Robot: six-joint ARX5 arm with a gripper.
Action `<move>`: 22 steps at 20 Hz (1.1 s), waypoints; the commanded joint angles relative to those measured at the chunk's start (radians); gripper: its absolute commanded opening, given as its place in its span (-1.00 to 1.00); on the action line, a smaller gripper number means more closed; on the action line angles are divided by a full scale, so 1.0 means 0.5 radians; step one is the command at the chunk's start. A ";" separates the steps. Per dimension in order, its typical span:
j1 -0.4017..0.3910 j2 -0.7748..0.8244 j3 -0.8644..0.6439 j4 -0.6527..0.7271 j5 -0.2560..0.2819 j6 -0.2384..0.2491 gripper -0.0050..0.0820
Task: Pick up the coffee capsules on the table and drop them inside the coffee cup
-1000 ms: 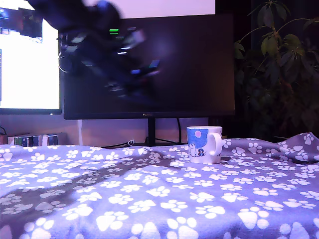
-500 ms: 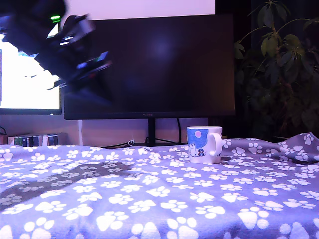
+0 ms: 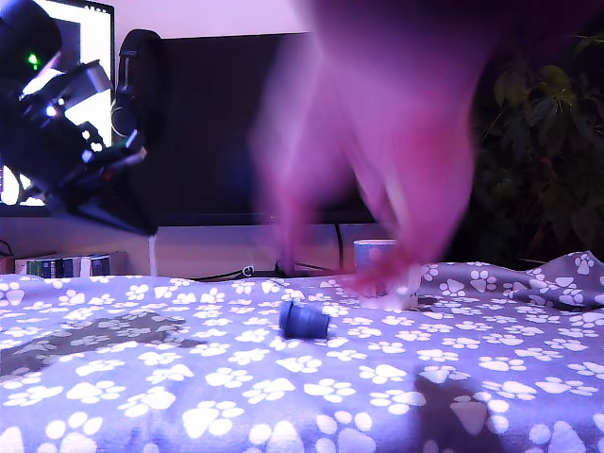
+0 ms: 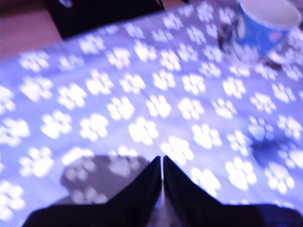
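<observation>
One dark blue coffee capsule point(image 3: 304, 321) lies on its side on the paw-print table point(image 3: 236, 387), in front of the coffee cup point(image 3: 385, 257) and toward the exterior view's left of it. A blurred hand covers most of the cup in that view. The wrist view shows the coffee cup point(image 4: 262, 29) as white with a blue panel. A dark blurred patch point(image 4: 269, 146) lies near it; I cannot tell if it is the capsule. My gripper point(image 3: 132, 215) hangs high at the exterior view's left, far from both. My gripper point(image 4: 162, 160) is shut, with nothing between its fingers.
A person's hand point(image 3: 396, 142), motion-blurred, reaches down over the cloth by the cup. A large dark monitor point(image 3: 208, 123) stands behind, a lit screen point(image 3: 80, 38) at the exterior view's left, a plant point(image 3: 538, 142) at its right. The cloth bunches up at the right edge.
My arm swung toward the exterior view's left and sank lower. A person's hand has come into view over the cup, and a dark blue capsule now lies on the cloth.
</observation>
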 commanded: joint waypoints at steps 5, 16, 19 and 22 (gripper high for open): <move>-0.006 -0.034 -0.056 0.066 0.078 -0.018 -0.93; -0.186 -0.034 -0.256 0.446 0.384 0.111 -0.93; -0.316 -0.034 -0.393 0.625 0.370 0.109 -0.93; -0.472 -0.034 -0.479 0.792 0.295 0.090 -0.93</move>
